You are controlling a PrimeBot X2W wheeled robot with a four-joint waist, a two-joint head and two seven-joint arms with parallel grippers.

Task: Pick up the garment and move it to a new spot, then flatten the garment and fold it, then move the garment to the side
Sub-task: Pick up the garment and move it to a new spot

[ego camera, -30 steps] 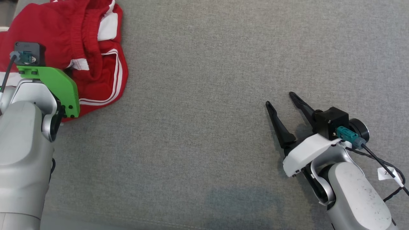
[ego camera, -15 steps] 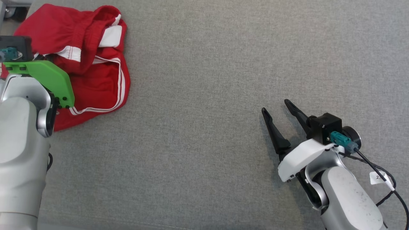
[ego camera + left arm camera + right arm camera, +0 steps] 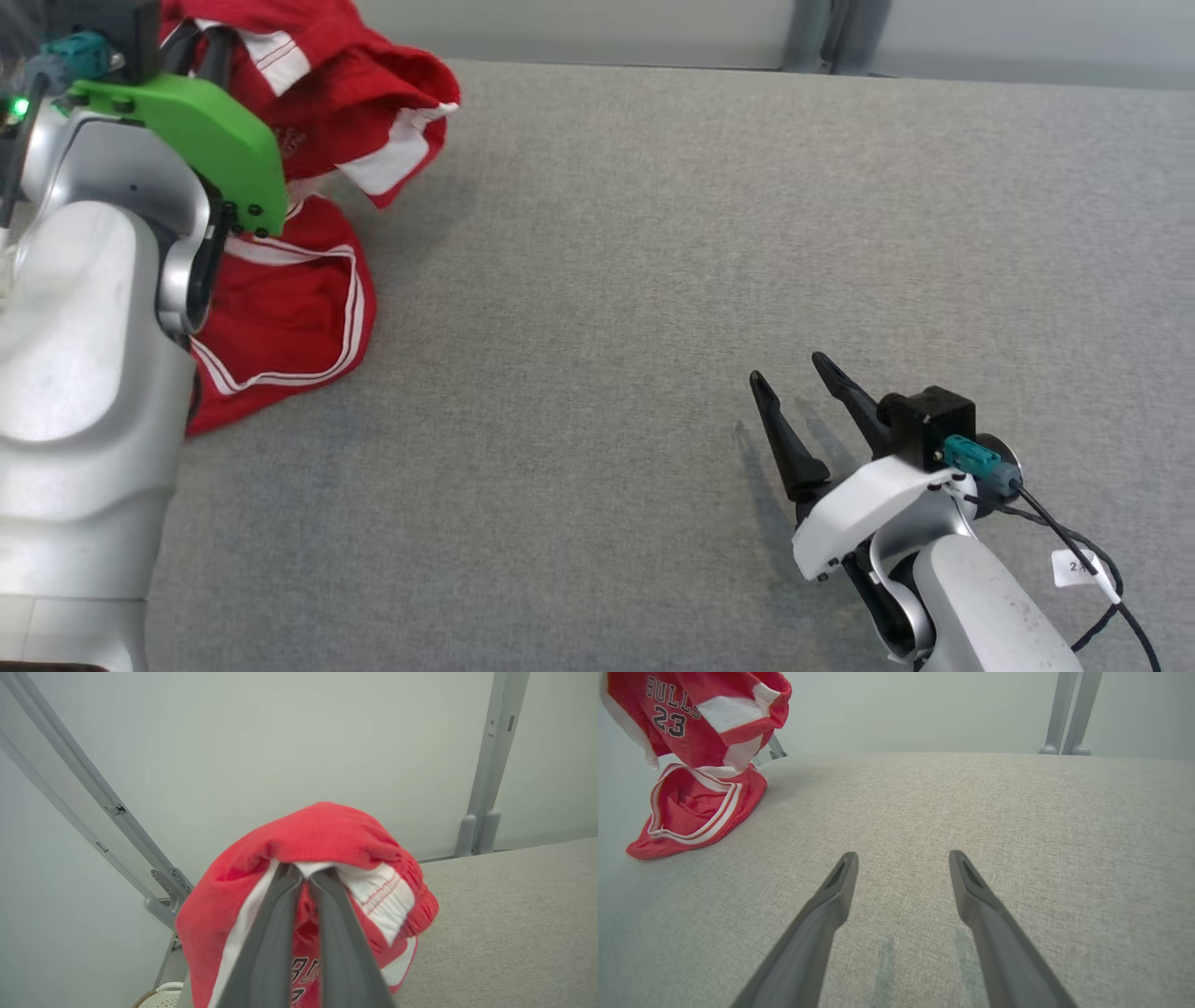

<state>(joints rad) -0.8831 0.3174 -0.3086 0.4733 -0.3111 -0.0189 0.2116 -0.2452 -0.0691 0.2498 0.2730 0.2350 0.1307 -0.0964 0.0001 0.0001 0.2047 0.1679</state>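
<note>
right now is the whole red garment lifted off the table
Yes, the garment hangs from the left gripper, above another red garment lying on the table.

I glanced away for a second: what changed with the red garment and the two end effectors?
The left end effector closed on the red-and-white fabric jersey and lifted it off the grey cloth surface; another red garment still lies there. The right end effector stayed open and empty.

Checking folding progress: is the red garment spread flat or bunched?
Bunched: the garment hangs crumpled from the left gripper, lower part clear of the grey surface.
</note>
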